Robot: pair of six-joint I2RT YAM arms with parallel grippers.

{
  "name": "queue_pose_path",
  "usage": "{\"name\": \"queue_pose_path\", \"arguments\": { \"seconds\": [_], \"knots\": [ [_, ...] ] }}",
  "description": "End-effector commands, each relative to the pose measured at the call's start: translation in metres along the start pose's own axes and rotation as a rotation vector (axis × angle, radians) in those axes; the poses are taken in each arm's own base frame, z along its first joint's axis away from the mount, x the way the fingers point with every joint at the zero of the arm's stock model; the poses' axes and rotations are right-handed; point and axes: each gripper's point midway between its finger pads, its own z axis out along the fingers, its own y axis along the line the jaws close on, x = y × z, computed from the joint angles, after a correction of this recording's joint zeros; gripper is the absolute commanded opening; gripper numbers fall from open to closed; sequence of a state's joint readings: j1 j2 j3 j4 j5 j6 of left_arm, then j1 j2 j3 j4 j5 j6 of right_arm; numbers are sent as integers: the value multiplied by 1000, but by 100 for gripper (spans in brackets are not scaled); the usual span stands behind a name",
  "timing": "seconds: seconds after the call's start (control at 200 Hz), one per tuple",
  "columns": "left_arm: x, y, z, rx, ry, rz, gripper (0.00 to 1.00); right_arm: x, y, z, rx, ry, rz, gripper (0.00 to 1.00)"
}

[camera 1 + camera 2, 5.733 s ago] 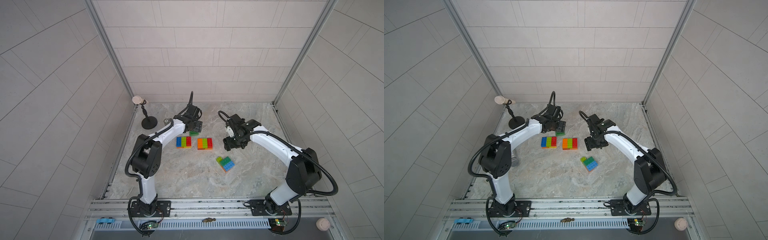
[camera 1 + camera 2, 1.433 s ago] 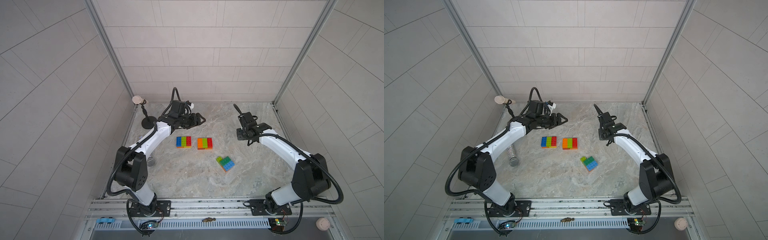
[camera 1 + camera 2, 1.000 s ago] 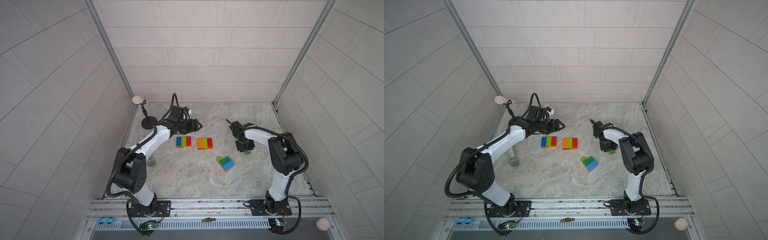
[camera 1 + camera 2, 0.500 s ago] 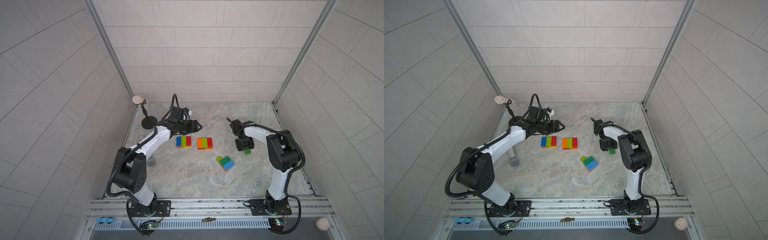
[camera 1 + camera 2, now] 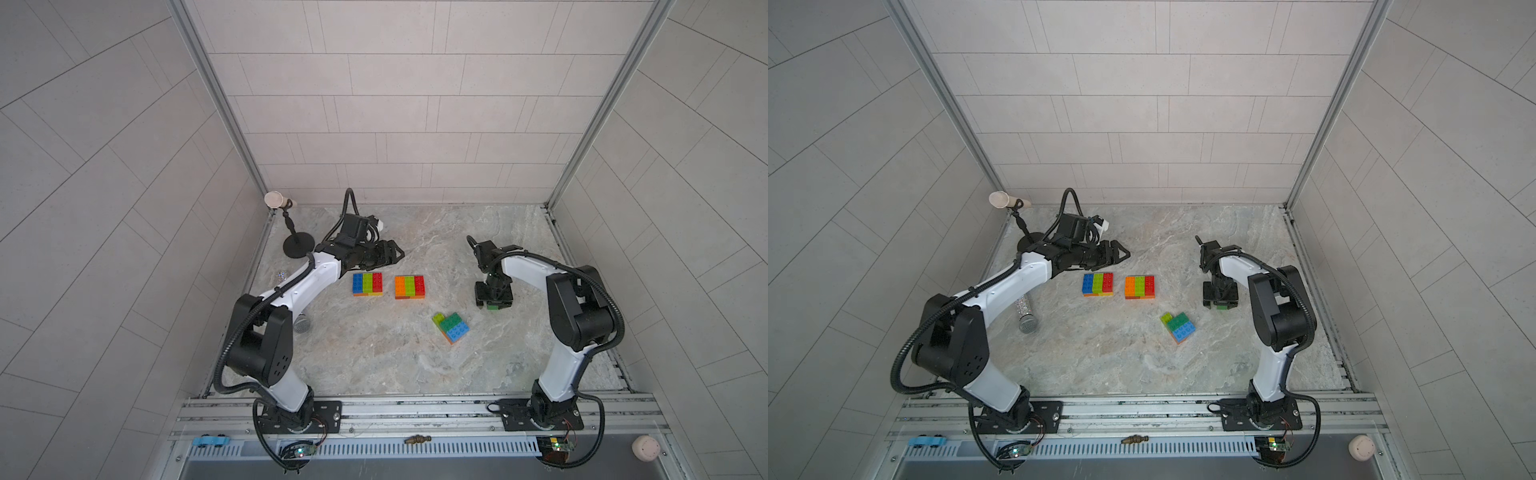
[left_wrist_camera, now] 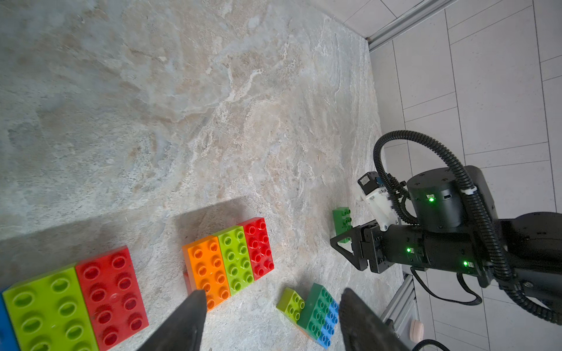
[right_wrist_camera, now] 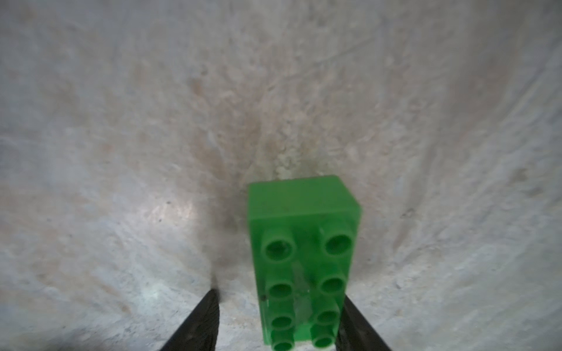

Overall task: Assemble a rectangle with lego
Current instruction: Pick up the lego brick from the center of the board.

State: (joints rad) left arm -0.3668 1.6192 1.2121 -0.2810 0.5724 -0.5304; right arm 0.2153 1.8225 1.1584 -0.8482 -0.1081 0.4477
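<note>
Hovering over the far left of the grey marbled stone surface [image 5: 374, 365], the left hand [image 5: 398, 253] spreads its fingers wide around nothing. Just toward the near edge from it sits a flat blue, lime and red plastic block [image 5: 368, 284], and beside that, with a gap between them, an orange, lime and red plastic block [image 5: 409, 286]. Further toward the near right lies a skewed cluster of lime, dark green and blue bricks [image 5: 452, 327]. Well apart, close to the right edge, a single bright green plastic brick [image 5: 494, 307] rests studs up. The right hand [image 7: 279, 299] points down over it, jaws parted and straddling it. One finger is close against a long side and the other stands clear, so nothing is gripped. The brick's long axis runs along the fingers, so a squeeze would cross its short width. The right arm is far nearer.
</note>
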Motion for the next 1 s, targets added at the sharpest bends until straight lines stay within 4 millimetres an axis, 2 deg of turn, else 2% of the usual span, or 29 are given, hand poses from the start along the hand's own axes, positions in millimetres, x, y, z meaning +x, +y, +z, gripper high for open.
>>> {"name": "queue_pose_path", "arguments": {
  "seconds": [0.0,0.18,0.22,0.29,0.455,0.56,0.625,0.706,0.806,0.916,0.996],
  "knots": [
    [-6,-8,-11,23,-34,26,73,-7,30,-11,-173,-42,63,61],
    [-6,-11,-12,29,-34,27,73,-30,84,-27,-389,-74,79,60],
    [-6,-11,-14,28,-37,32,73,-30,89,-31,-394,-71,63,60],
    [-5,-11,-15,22,-36,38,73,-26,80,-35,-347,-64,37,60],
    [-3,-7,-12,18,-29,34,73,-8,21,-50,-89,-79,-38,61],
    [-2,-7,-9,15,-35,42,73,-11,-3,-62,24,-125,-40,68],
    [0,-6,-9,-39,-52,126,73,-18,-4,-63,17,-149,-17,72],
    [9,-3,-10,-202,-91,351,75,-28,1,-59,0,-165,1,79],
    [24,6,-4,-370,-110,568,77,-39,12,-50,-37,-166,13,81],
    [40,-1,3,-353,-149,661,77,-49,19,-44,-62,-181,23,81],
    [49,-17,6,-305,-228,745,78,-54,22,-41,-64,-178,17,80]
  ]
}}
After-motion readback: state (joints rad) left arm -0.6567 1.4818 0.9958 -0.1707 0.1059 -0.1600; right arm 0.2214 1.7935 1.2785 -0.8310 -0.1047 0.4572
